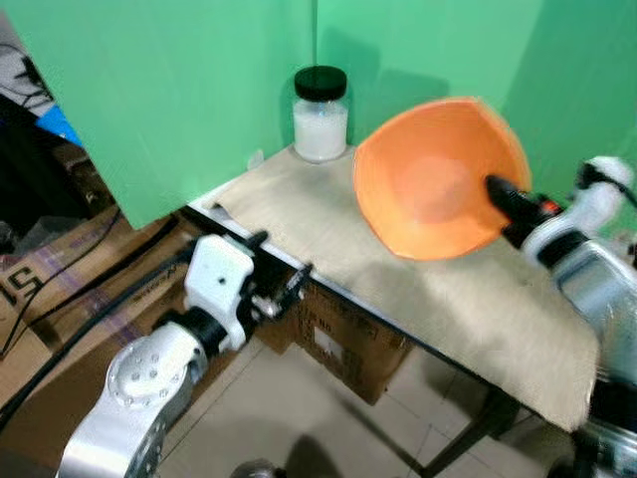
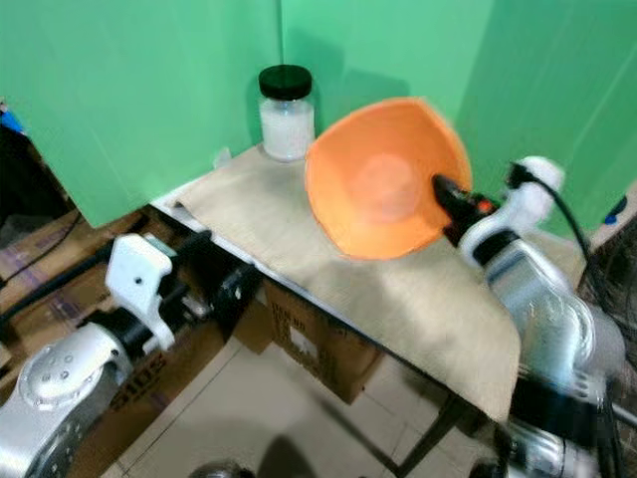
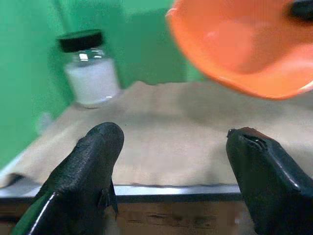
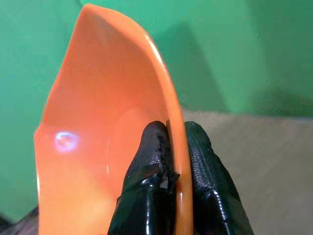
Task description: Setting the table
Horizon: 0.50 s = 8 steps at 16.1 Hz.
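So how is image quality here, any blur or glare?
Left eye view: right pincer and orange bowl motion-smeared, jar soft. Right wrist view: bright glare spot inside the bowl, background cloth blurred. Left wrist view: bowl and jar slightly soft, open left pincer sharper.

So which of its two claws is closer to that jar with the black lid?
The left. The left gripper hangs open off the table's near edge, facing the jar. The right gripper holds the orange bowl above the cloth, farther away.
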Motion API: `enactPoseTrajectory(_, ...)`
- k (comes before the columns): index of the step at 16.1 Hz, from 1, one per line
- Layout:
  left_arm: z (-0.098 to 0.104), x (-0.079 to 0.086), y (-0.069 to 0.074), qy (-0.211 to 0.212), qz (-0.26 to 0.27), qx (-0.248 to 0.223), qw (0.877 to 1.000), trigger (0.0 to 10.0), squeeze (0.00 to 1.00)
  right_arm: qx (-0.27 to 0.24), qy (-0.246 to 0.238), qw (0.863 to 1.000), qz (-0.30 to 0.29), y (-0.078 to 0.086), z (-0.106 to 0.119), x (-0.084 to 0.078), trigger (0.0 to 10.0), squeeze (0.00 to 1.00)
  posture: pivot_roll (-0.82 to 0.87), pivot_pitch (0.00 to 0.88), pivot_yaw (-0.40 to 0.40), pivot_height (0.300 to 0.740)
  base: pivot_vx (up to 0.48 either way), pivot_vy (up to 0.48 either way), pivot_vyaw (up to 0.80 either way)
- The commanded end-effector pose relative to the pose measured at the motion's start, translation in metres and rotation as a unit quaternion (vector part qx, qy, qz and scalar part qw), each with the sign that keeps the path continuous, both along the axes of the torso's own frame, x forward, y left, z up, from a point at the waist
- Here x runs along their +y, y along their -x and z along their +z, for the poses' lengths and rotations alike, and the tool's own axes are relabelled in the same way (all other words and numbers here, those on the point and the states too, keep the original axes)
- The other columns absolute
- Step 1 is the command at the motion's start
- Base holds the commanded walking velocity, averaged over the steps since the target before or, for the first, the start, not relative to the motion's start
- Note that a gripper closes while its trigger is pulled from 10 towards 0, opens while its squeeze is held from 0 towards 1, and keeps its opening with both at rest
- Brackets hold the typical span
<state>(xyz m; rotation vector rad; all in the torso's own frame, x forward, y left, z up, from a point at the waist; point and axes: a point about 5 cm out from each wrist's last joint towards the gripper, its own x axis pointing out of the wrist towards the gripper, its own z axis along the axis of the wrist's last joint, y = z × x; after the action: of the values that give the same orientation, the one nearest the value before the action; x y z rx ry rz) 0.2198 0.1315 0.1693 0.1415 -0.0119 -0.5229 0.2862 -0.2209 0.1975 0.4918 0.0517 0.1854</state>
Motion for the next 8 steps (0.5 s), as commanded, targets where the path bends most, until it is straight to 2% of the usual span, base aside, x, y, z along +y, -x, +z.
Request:
enactPoseTrajectory(1, 0.004, 0.000, 0.000, -0.003, 0.026, -0.017, 1.000, 10.0, 0.00, -0.067, 0.051, 0.996, -0.014, 0.016, 0.024, 0.013, 10.0, 0.00, 0.01, 0.000, 0.045, 0.740, 0.000, 0.000, 0.00)
enactPoseTrajectory(3, 0.003, -0.007, 0.000, 0.005, 0.034, -0.022, 0.999, 10.0, 0.00, -0.100, 0.135, 0.986, -0.007, 0.037, 0.029, 0.038, 10.0, 0.00, 0.00, 0.000, 0.050, 0.740, 0.000, 0.000, -0.80)
enactPoseTrajectory(4, 0.001, -0.012, -0.001, -0.001, 0.031, -0.026, 0.999, 10.0, 0.00, -0.108, 0.152, 0.982, 0.005, 0.044, 0.026, 0.049, 10.0, 0.00, 0.00, 0.000, 0.052, 0.740, 0.000, 0.000, -0.80)
enactPoseTrajectory(6, 0.001, -0.016, -0.002, -0.004, 0.031, -0.030, 0.999, 10.0, 0.00, -0.111, 0.133, 0.985, -0.016, 0.048, 0.024, 0.050, 10.0, 0.00, 0.00, 0.000, 0.048, 0.740, 0.000, 0.000, -0.80)
enactPoseTrajectory(8, 0.001, -0.014, -0.003, -0.003, 0.043, -0.031, 0.999, 10.0, 0.00, -0.119, 0.122, 0.985, -0.031, 0.049, 0.027, 0.051, 10.0, 0.00, 0.00, 0.000, 0.039, 0.740, 0.000, 0.000, -0.80)
